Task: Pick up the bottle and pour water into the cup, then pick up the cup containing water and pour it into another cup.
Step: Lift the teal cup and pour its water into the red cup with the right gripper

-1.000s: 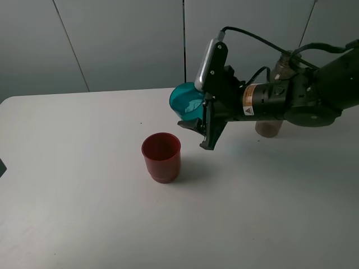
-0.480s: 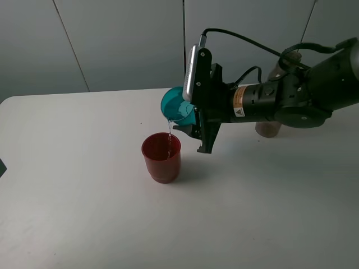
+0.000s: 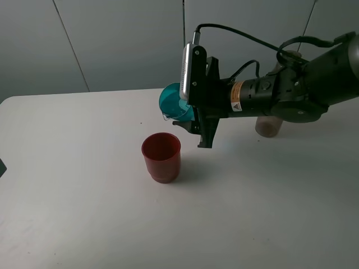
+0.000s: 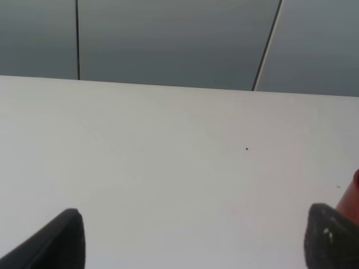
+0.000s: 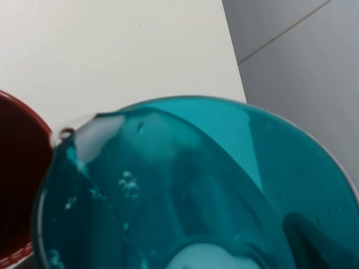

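Note:
My right gripper [image 3: 190, 115] is shut on the teal cup [image 3: 173, 102] and holds it tipped on its side in the air, mouth facing left, just above and behind the red cup [image 3: 161, 156]. The red cup stands upright on the table. In the right wrist view the teal cup [image 5: 185, 190] fills the frame with droplets inside, and the red cup's rim [image 5: 17, 185] shows below its lip. The grey-brown bottle [image 3: 270, 126] stands behind the right arm, mostly hidden. My left gripper [image 4: 196, 244] is open and empty over bare table.
The white table [image 3: 84, 213] runs wide around the red cup. A grey panelled wall [image 3: 112, 39] stands behind its far edge. A sliver of the red cup [image 4: 355, 193] shows at the edge of the left wrist view.
The right gripper moved left and tipped the teal cup further. Half a second ago a thin stream of water fell into the red cup; now no stream shows.

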Available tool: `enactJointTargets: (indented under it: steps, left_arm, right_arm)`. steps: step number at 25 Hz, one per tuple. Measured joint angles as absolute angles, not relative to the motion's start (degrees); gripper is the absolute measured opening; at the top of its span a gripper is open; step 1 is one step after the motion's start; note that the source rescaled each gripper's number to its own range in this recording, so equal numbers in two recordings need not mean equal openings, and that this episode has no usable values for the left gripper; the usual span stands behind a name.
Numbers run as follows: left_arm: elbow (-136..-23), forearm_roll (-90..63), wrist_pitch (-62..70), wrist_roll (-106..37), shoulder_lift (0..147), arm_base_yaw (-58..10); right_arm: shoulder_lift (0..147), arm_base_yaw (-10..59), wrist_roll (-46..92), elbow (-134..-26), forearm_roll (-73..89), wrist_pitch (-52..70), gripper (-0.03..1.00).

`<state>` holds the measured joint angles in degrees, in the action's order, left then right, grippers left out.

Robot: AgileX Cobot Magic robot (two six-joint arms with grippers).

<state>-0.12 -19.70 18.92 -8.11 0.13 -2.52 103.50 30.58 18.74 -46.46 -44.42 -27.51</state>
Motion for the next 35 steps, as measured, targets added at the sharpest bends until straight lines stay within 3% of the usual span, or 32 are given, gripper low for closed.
enactJointTargets:
  steps: [22, 35]
  left_arm:
    - [-0.12, -19.70, 18.92, -8.22, 0.13, -2.52]
    - [-0.12, -19.70, 18.92, -8.22, 0.13, -2.52]
  right_arm:
    - [103.50, 32.92, 35.54, -46.46, -40.81, -26.36, 0.07]
    - [103.50, 32.92, 37.93, -49.32, -39.67, -26.12, 0.07]
